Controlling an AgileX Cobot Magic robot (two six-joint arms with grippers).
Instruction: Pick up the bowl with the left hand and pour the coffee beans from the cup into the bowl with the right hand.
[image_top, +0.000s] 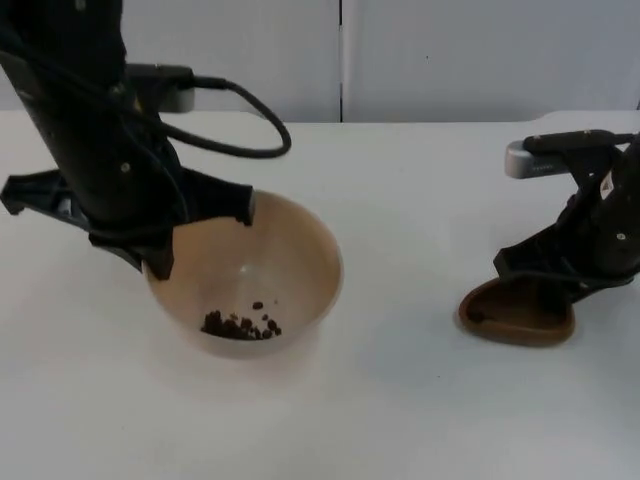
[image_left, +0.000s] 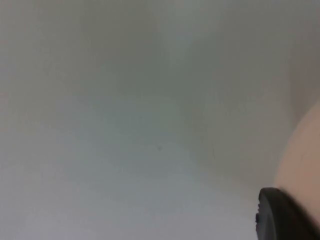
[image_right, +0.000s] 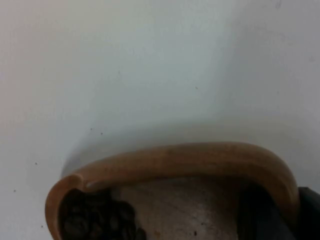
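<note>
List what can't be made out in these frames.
- Top view: the left gripper covers the bowl rim it holds.
- Top view: the right gripper hides part of the cup interior.
- Right wrist view: coffee beans in the cup are cut off by the edge; amount unclear.

Table top (image_top: 400, 420): white, matte, flat; runs across the whole foreground and carries soft grey shadows; a few tiny dark specks on its surface (seen close in the right wrist view) (image_right: 150, 65); plain pale surface likewise in the left wrist view (image_left: 125, 150). Partition wall (image_top: 480, 55): grey, upright, standing where the table's far edge ends; made of panels, with one narrow dark vertical seam (image_top: 341, 60) between two of them.
</note>
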